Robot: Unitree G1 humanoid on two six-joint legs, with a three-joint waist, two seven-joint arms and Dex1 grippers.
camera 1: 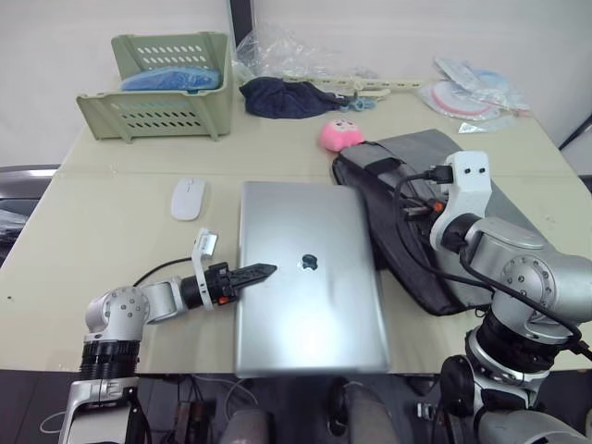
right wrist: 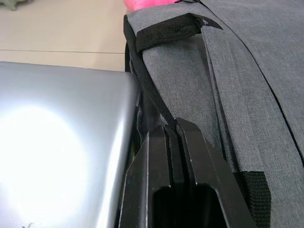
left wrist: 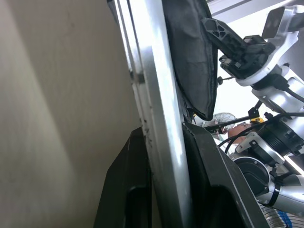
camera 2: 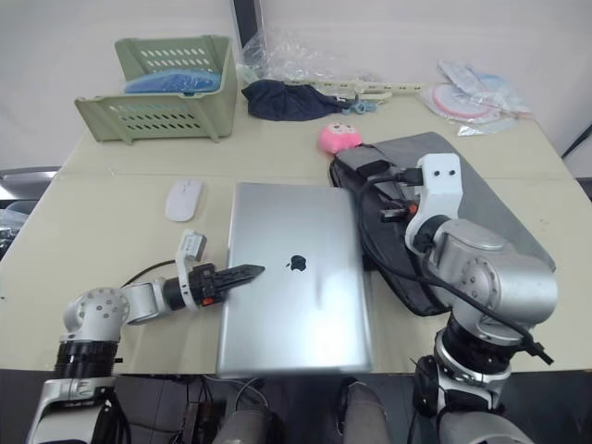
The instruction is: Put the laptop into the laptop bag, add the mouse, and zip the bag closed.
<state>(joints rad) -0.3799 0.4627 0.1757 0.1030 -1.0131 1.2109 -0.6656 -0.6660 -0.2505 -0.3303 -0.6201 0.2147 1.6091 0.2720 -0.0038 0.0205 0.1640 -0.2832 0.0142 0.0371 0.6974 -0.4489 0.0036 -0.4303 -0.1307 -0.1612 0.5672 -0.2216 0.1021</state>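
- I see the laptop [camera 1: 310, 277] lying flat and closed on the table [camera 1: 111, 250], logo up.
- My left gripper [camera 1: 252, 274] is clamped on the laptop's left edge, one finger above the lid and one below.
- The laptop bag [camera 1: 421, 185] lies just right of the laptop, touching its right edge.
- My right gripper [right wrist: 172, 142] pinches the bag's black zipper edge [right wrist: 156, 99] beside the laptop's right edge.
- The mouse [camera 1: 188, 198] sits just left of the laptop's far left corner.
- A pink plush toy [camera 1: 341, 135] sits beyond the laptop, against the bag's far end.
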